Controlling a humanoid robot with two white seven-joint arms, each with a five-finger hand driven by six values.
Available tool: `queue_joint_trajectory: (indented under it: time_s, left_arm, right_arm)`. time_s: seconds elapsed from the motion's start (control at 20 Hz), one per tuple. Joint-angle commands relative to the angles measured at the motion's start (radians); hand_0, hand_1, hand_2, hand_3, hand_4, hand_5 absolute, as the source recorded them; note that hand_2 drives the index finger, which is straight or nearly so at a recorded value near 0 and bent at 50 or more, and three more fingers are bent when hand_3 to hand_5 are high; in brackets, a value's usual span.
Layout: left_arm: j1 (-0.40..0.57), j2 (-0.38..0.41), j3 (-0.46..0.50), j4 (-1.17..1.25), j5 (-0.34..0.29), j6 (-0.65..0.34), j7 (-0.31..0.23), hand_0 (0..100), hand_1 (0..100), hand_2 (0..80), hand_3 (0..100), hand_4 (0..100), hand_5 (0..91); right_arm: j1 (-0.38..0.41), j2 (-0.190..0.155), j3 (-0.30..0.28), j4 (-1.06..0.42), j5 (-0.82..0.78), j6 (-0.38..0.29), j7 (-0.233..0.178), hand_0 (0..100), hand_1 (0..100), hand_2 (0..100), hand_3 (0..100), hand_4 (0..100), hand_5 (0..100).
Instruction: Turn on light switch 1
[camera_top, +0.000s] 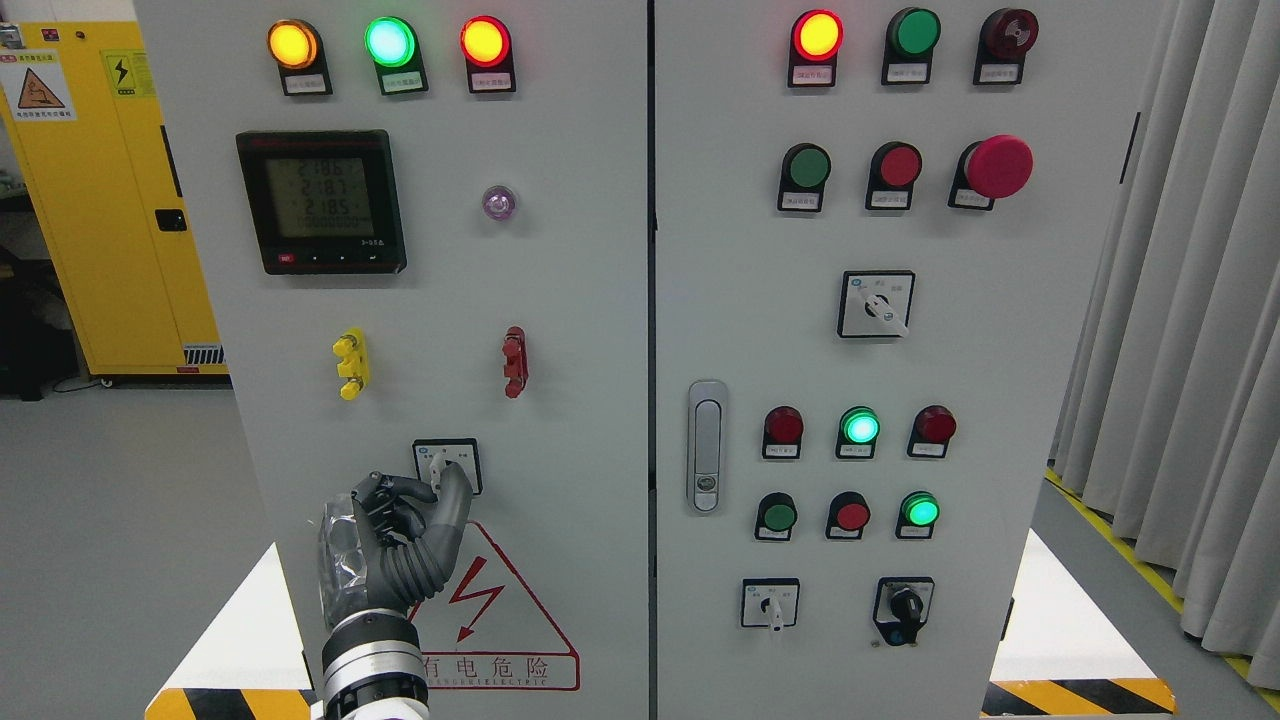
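A small rotary switch (447, 464) with a white knob on a square plate sits low on the left door of a grey control cabinet (600, 300). My left hand (415, 515) comes up from the bottom edge left of the middle. Its fingers are curled, and the fingertips (452, 482) touch the switch knob from below and the left, pinching it. The knob is partly hidden by the fingers. The right arm does not show.
Lit pilot lamps (390, 42), a digital meter (322, 200), a door latch (707, 445) and several push buttons and rotary switches (770, 603) cover the cabinet. A yellow cabinet (100, 200) stands at the left, grey curtains (1190, 300) at the right.
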Motion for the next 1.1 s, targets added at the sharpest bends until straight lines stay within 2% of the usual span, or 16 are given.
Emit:
queue_joint_trajectory:
  time_s: [0.0,1.05]
  left_arm:
    - [0.000,-0.001,0.000,0.004,0.002,0.006,0.001,55,63,67.0,100,91,84.7]
    - [0.000,-0.001,0.000,0.004,0.003,0.003,0.001,66,59,67.2,100,91,84.5]
  right_arm:
    - [0.000,0.000,0.000,0.000,-0.029,0.001,-0.001,0,50,4,0,0,0]
    - [0.000,0.000,0.000,0.000,-0.029,0.001,0.001,0,50,4,0,0,0]
